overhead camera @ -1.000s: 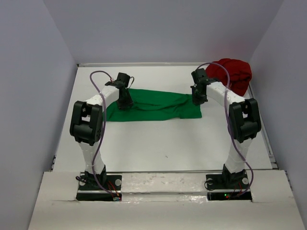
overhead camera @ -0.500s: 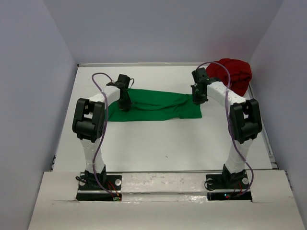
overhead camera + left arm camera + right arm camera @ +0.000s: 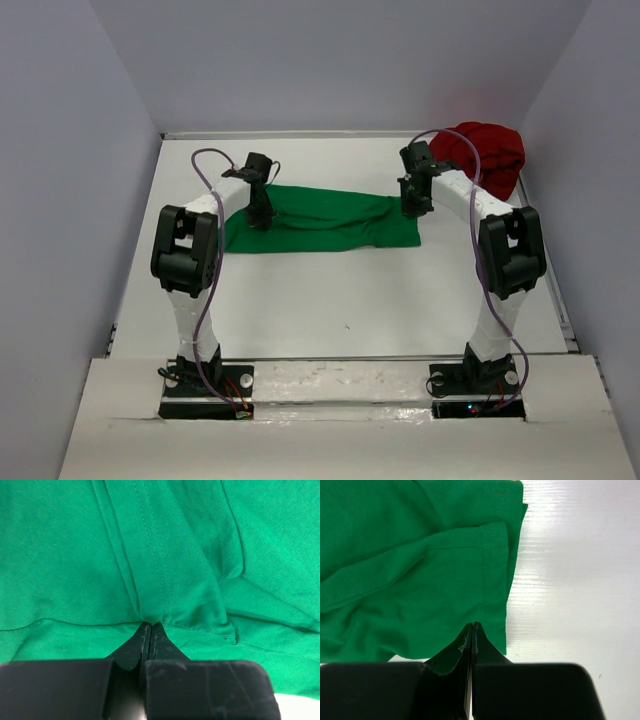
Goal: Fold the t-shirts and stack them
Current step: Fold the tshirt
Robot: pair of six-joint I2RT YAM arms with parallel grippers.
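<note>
The bright green t-shirt (image 3: 325, 220) lies spread in a long band across the far middle of the table. My left gripper (image 3: 262, 221) is down on its left part. In the left wrist view it (image 3: 151, 624) is shut on a raised, stitched fold of the green cloth (image 3: 165, 570). My right gripper (image 3: 412, 208) is at the shirt's right end. In the right wrist view it (image 3: 472, 624) is shut, tips hovering above the green cloth (image 3: 420, 580) just inside the hemmed edge. The dark red t-shirt (image 3: 485, 155) sits crumpled in the far right corner.
White table (image 3: 340, 290) with grey walls on three sides. The red heap lies close behind the right arm's forearm (image 3: 470, 200). A purple cable loops over each arm. Bare table shows right of the green hem (image 3: 570, 580).
The left gripper has closed from part open to shut, gathering a fold of green cloth. Its arm has edged slightly right. The right arm has not moved.
</note>
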